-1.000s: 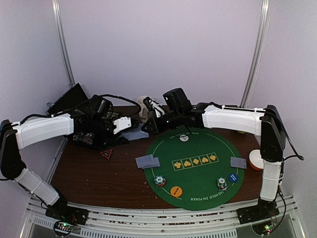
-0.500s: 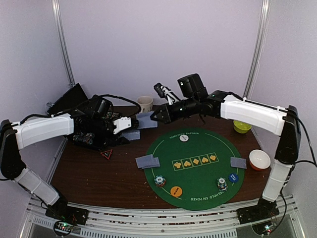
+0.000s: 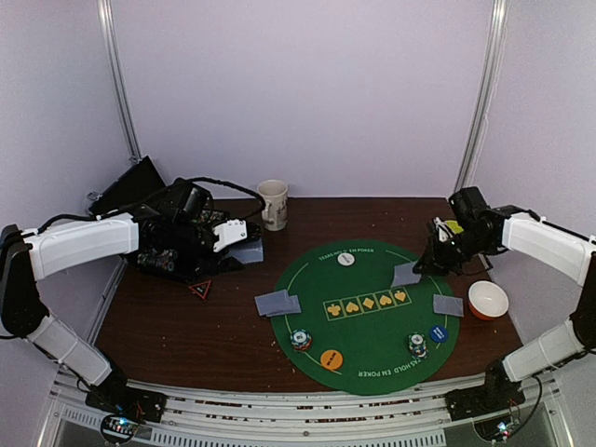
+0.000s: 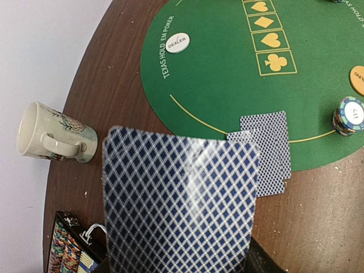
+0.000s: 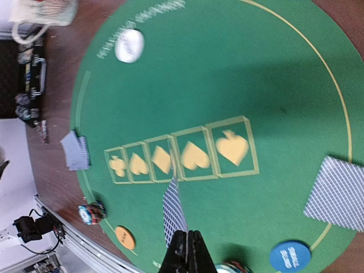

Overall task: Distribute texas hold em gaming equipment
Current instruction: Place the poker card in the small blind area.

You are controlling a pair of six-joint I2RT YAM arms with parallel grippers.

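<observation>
My left gripper (image 3: 240,242) holds a deck of blue-backed cards (image 4: 181,203) flat over the brown table, left of the green poker mat (image 3: 372,279); the deck hides its fingers. The right gripper (image 5: 188,250) is shut on a single card (image 5: 173,211), held edge-on above the mat's right side (image 3: 406,275). Face-down cards lie at the mat's left edge (image 3: 277,303) and right edge (image 3: 448,304). Two chip stacks (image 3: 300,340) (image 3: 417,346), an orange button (image 3: 331,358), a blue button (image 3: 439,333) and a white dealer button (image 3: 345,260) rest on the mat.
A beige mug (image 3: 273,203) stands at the back behind the mat. An open chip case (image 3: 168,256) sits under my left arm, a red triangle (image 3: 200,290) beside it. An orange-and-white bowl (image 3: 488,300) is off the mat's right edge.
My right arm has swung from the back near the mug across to the mat's right side, carrying one card. The left arm and its deck have stayed put.
</observation>
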